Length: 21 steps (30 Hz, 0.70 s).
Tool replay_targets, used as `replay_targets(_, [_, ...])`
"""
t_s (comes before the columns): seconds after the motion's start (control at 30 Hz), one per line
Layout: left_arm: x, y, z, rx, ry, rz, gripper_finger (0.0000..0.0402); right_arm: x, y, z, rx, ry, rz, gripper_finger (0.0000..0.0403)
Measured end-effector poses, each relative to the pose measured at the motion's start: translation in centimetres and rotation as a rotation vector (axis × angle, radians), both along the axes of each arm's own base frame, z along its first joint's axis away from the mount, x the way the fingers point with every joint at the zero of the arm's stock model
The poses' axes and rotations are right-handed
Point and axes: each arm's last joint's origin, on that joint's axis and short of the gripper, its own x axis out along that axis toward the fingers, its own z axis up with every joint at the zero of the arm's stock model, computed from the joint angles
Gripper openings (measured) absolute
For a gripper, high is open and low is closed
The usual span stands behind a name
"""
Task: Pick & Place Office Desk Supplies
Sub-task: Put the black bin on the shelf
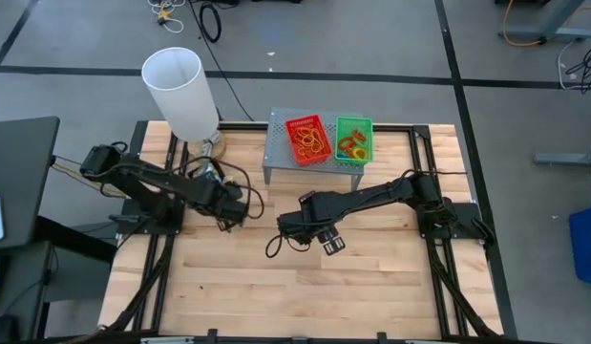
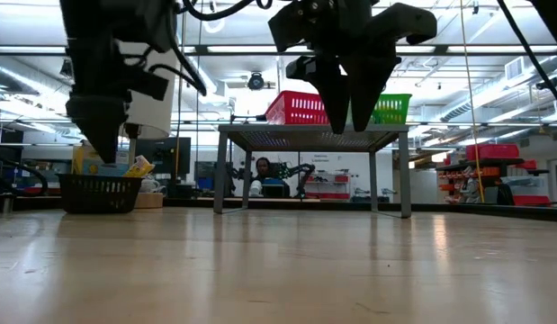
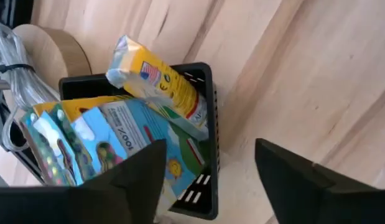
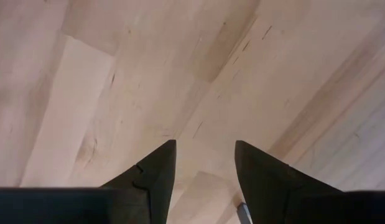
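A black mesh box [image 3: 204, 74] stands on the table at the left [image 2: 100, 193]. It holds a yellow-green crayon box [image 3: 158, 78], leaning over its rim, and green-blue packets [image 3: 124, 134]. My left gripper [image 3: 211, 152] hangs open above the box's edge, touching nothing [image 1: 236, 205]. My right gripper [image 4: 204, 144] is open over bare wood near the table's middle [image 1: 290, 227], fingers pointing down. A red mesh tray [image 1: 307, 139] and a green mesh tray [image 1: 353, 139], both holding rubber bands [image 1: 314, 145], rest on the grey stand.
The grey perforated stand [image 1: 281, 158] sits at the table's far edge, on legs with free room under it [image 2: 305, 171]. The tall white lampshade [image 1: 180, 91] rises at the far left on a round wooden base [image 3: 55, 53], right beside the black box. Cables run beside that base.
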Motion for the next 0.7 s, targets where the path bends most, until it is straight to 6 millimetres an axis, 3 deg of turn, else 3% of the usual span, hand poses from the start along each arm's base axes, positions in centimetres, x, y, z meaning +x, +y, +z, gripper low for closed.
replay_targets(0.13, [0.2, 1.2, -0.2, -0.01, 0.017, 0.035, 0.0266, 0.0, 0.0, 0.0, 0.0, 0.001, 0.003, 0.0172])
replay_targets(0.7, [2.0, 3.5, -3.5, -0.101, 0.163, 0.066, 0.0264, -0.1, 0.0, 0.0, -0.002, 0.007, 0.003, 0.0172])
